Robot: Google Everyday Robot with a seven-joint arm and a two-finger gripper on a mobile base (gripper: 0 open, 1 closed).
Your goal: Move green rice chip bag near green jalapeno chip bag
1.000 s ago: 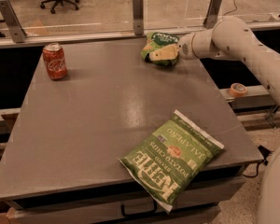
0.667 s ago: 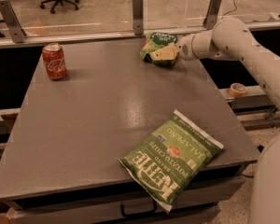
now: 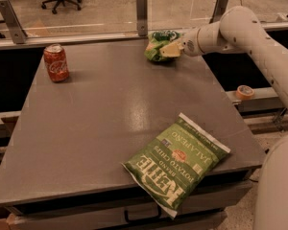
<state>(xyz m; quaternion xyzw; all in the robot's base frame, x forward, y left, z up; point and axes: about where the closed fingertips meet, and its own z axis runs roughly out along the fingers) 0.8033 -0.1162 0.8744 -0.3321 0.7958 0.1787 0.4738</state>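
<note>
The green rice chip bag [image 3: 156, 46] is at the far edge of the grey table [image 3: 101, 123], right of centre. My gripper [image 3: 169, 50] reaches in from the right on the white arm and is shut on the bag's right side. One pale finger lies across the bag's front. The green jalapeno chip bag [image 3: 177, 163] lies flat at the near right corner of the table, its lower end hanging over the front edge. The two bags are far apart.
A red soda can [image 3: 56, 63] stands at the far left of the table. A glass barrier with metal posts [image 3: 142, 12] runs along the far edge. A roll of tape [image 3: 244, 91] sits on a ledge to the right.
The gripper and the rice chip bag have shifted together slightly left and up. The jalapeno bag and the can have not moved.
</note>
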